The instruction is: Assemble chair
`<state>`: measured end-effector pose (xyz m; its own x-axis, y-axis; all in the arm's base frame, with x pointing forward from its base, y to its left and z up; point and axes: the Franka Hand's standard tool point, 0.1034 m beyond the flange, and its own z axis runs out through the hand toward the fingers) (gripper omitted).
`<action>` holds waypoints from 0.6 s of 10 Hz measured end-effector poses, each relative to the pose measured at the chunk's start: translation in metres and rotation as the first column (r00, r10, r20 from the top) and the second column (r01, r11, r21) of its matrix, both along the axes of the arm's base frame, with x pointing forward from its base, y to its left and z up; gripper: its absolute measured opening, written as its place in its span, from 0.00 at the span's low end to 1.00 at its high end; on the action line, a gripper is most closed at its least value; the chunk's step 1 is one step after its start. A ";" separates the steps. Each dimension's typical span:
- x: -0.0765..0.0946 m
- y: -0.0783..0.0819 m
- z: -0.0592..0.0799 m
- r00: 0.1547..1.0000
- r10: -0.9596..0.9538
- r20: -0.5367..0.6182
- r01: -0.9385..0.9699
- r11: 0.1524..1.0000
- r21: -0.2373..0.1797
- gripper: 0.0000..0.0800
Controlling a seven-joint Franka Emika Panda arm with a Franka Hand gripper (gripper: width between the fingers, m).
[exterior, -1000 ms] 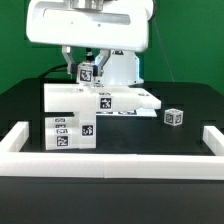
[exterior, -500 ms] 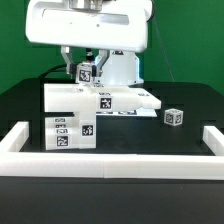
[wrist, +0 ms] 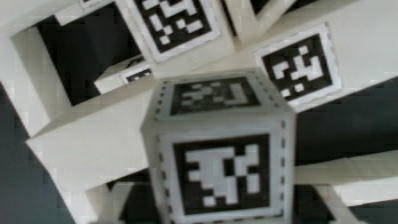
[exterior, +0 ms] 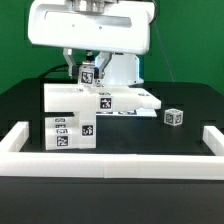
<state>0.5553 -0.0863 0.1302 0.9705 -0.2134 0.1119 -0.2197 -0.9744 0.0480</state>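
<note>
My gripper [exterior: 87, 66] hangs under the white arm at the back, shut on a small white block with a black-and-white tag. The block is held just above the far left part of the partly built chair [exterior: 100, 101], a flat white panel with tagged bars. In the wrist view the held block [wrist: 222, 150] fills the middle. Tagged chair bars [wrist: 294, 62] lie behind it. The gripper [wrist: 217, 198] shows little of its fingers there.
Two tagged white blocks [exterior: 70, 133] stand at the front on the exterior view's left. A small tagged piece [exterior: 174, 117] sits alone to the exterior view's right. White border rails [exterior: 110, 162] run along the front and both sides of the black table.
The arm and the held block have barely moved. Everything on the table has stayed in place.
</note>
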 end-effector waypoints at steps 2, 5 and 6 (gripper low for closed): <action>0.000 -0.001 0.000 1.000 -0.001 0.000 0.001 1.000 0.000 0.36; 0.002 0.000 0.001 1.000 0.001 0.010 -0.001 1.000 -0.005 0.36; 0.002 0.000 0.000 1.000 -0.001 0.009 0.001 1.000 -0.004 0.36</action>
<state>0.5568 -0.0862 0.1305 0.9693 -0.2134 0.1218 -0.2207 -0.9740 0.0503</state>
